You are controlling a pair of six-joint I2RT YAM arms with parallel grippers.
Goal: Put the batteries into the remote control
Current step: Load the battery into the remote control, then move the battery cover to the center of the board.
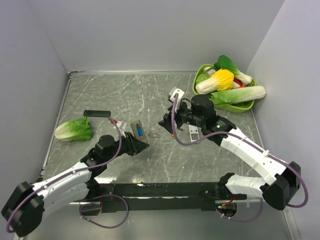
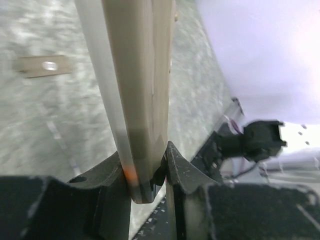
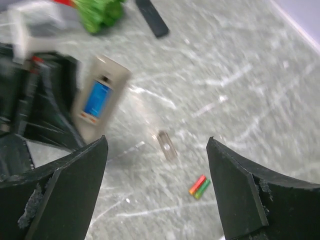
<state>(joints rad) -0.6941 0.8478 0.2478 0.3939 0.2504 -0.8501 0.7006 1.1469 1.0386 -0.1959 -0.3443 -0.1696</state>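
The remote control point(image 1: 136, 131) is tilted up off the table, its grey-beige back and blue recess point(image 3: 97, 97) facing the right arm. My left gripper point(image 1: 136, 144) is shut on its lower end; in the left wrist view the remote point(image 2: 135, 90) stands pinched between the jaws of that gripper point(image 2: 147, 172). Two batteries point(image 3: 199, 186), one red-orange and one green, lie side by side on the table. Above them my right gripper point(image 3: 156, 142) stands open and holds nothing. In the top view the right gripper point(image 1: 165, 122) is just right of the remote, and the batteries are hidden.
A small grey battery cover point(image 3: 166, 146) lies on the table between the remote and the batteries. A flat black bar point(image 1: 97, 113) and a lettuce point(image 1: 73, 130) lie at the left. A green basket point(image 1: 248, 105) of vegetables stands at the back right. Another white remote point(image 1: 194, 132) lies under the right arm.
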